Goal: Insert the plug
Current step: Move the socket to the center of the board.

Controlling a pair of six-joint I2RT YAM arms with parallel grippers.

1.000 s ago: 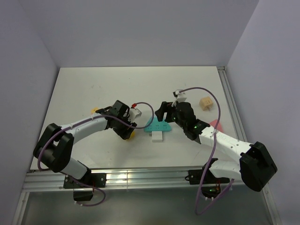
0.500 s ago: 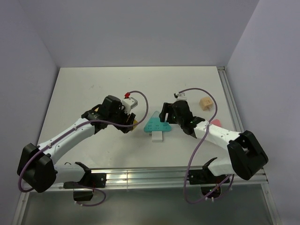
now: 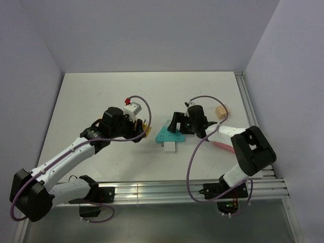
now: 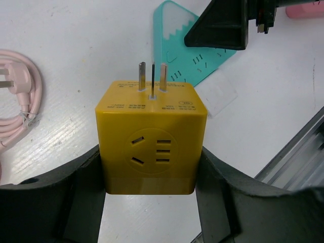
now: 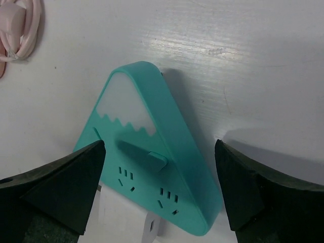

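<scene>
Left pincer [image 3: 139, 130] pinches the yellow cube plug [image 4: 150, 136], prongs pointing up, with the teal triangular socket block [image 5: 177, 147] just to its right. Right pincer [image 5: 158, 177] is spread wide, straddling that block.

Bright diffuse light; soft shadows; wrist views sharp.

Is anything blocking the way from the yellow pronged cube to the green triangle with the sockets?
Nothing lies on the table between the yellow cube, held in the left jaws, and the green triangle. But the right jaws, open, straddle the triangle above its socket face and may crowd the approach.
</scene>
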